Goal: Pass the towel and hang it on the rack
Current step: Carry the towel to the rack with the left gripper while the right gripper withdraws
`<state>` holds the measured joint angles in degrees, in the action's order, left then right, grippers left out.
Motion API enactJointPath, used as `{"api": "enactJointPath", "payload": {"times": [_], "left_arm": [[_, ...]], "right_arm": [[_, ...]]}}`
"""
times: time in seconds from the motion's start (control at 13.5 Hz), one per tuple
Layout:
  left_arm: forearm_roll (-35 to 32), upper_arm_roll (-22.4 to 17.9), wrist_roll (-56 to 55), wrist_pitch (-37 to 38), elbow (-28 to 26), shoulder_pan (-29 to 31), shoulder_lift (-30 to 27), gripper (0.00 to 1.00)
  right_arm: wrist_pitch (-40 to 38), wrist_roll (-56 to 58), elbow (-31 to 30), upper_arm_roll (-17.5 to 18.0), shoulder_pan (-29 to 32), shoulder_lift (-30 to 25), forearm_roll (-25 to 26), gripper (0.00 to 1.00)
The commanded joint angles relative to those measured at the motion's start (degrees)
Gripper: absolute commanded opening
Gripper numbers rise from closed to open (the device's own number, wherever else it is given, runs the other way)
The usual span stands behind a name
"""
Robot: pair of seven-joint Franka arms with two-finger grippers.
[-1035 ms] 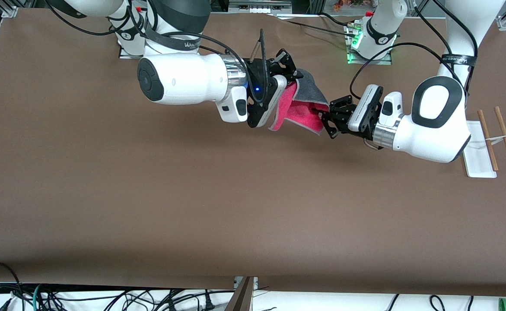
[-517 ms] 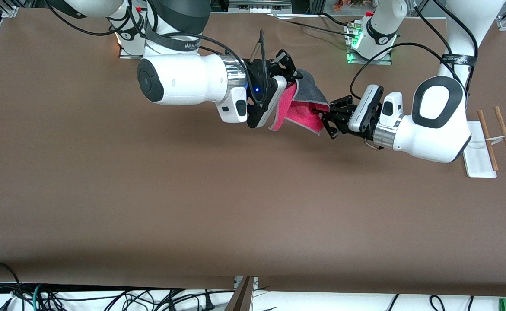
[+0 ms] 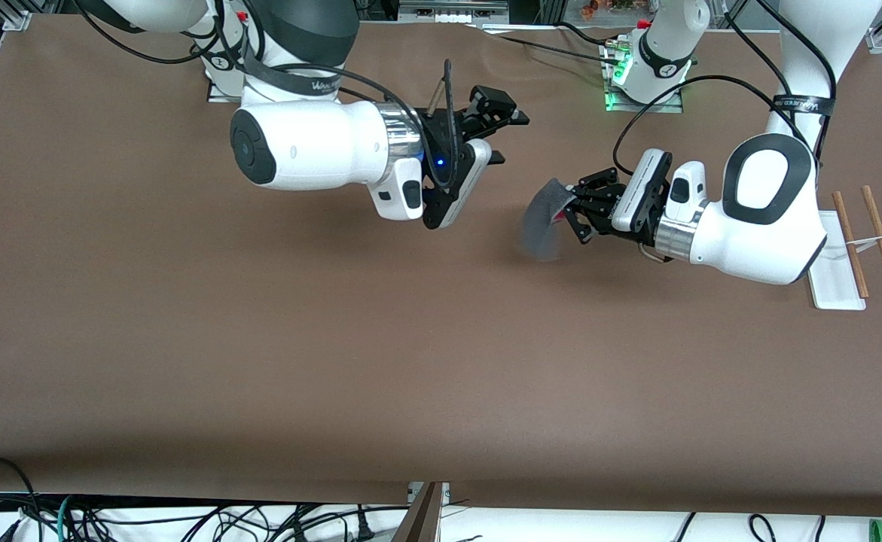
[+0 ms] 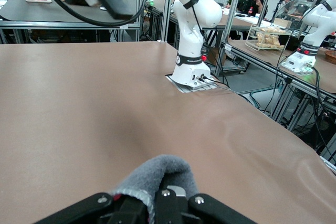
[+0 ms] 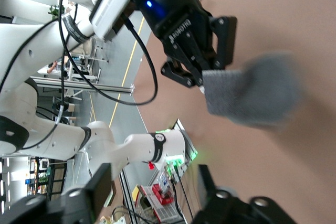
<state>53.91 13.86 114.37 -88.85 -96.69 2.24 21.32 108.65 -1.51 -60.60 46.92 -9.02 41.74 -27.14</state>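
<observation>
The towel point(image 3: 541, 223) hangs with its dark grey side showing over the middle of the table, a sliver of pinkish-red at the pinch. My left gripper point(image 3: 569, 211) is shut on its upper corner. In the left wrist view the grey cloth point(image 4: 160, 172) folds over the shut left gripper point(image 4: 164, 199). My right gripper point(image 3: 506, 129) stands open and empty, a short gap away from the towel toward the right arm's end. The right wrist view shows the towel point(image 5: 254, 92) in the left gripper point(image 5: 206, 72), apart from the open right gripper point(image 5: 157, 203). The rack point(image 3: 853, 242) stands at the left arm's end.
The rack's white base point(image 3: 837, 292) lies just past the left arm's elbow, near the table's edge. Both arm bases point(image 3: 640, 68) stand along the robots' side. Cables hang past the table edge nearest the front camera.
My right gripper has opened, let go of the towel and drawn back toward its own base. The towel has swung down and now hangs from the left gripper alone, grey side out.
</observation>
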Motion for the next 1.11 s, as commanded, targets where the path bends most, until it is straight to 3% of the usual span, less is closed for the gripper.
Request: {"api": "enactJointPath", "payload": {"times": [0.0,0.22,0.37,0.44,0.59,0.81,0.89,1.03], "left_arm": [[-2.56,-0.23,1.56,2.54,2.64,2.06,0.48,0.00],[-14.15,-0.23,-2.66,6.74,9.13,4.95,1.18,0.00],[-21.96,-0.24,-2.40,9.48,9.77,8.72,1.45,0.00],[-26.01,-0.15,-2.05,9.66,9.85,10.92,1.62,0.00],[-32.87,-0.15,-1.35,10.27,11.60,16.01,1.97,0.00],[-40.44,-0.50,-0.29,14.22,17.91,23.48,5.65,0.00],[-42.81,-1.80,-0.38,14.76,22.55,28.12,7.40,0.00],[-47.91,-4.00,0.06,14.76,25.49,30.88,7.68,0.00]], "right_arm": [[-5.97,0.28,0.31,0.62,3.64,-0.17,0.86,1.00],[-13.35,3.33,0.40,0.62,9.35,-0.43,0.86,1.00],[-18.01,7.99,0.40,0.19,13.74,-0.96,1.04,1.00],[-19.77,9.32,0.31,-1.73,15.24,-2.35,1.04,1.00],[-21.98,9.94,-0.04,-7.00,15.52,-4.38,0.95,1.00],[-29.25,12.91,-0.57,-17.71,15.52,-7.63,1.04,1.00],[-31.20,19.98,-1.79,-24.53,15.52,-9.29,1.04,1.00],[-31.04,29.76,-4.60,-32.12,15.52,-12.37,2.34,1.00]]}}
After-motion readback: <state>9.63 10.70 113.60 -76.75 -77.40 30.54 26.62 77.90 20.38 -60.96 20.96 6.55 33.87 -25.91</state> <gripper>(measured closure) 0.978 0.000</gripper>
